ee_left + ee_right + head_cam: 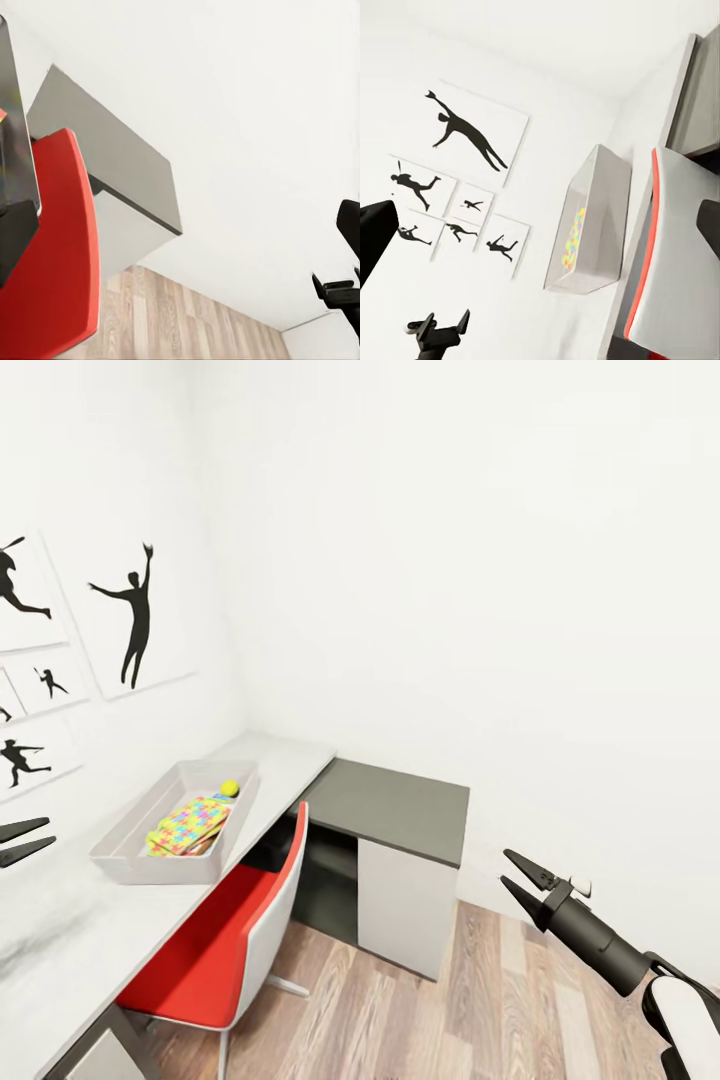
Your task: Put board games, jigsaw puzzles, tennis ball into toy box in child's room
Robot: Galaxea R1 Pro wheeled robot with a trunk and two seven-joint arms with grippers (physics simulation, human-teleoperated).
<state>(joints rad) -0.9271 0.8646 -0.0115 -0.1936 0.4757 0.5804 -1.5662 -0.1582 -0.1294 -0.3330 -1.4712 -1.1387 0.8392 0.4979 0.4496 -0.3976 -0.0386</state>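
Already the toy box (130, 838) on the counter (60, 950) holds a stiff, flat jigsaw puzzle (190, 826) best pinched by its edge and a light, roll-prone tennis ball (230, 788), while the left gripper (22, 842) and right gripper (522, 878) both hang with fingers apart, empty.

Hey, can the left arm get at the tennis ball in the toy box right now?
Probably yes: the left gripper hovers open over the table beside the toy box, and the tennis ball lies uncovered at its far end.

We see a red chair (215, 950) with a white shell tucked under a long white table (60, 950) along the wall. Beside it stands a grey-topped cabinet (400, 810) on wood flooring (480, 1010). Silhouette prints (135, 615) of sports players hang on the white wall (480, 560).
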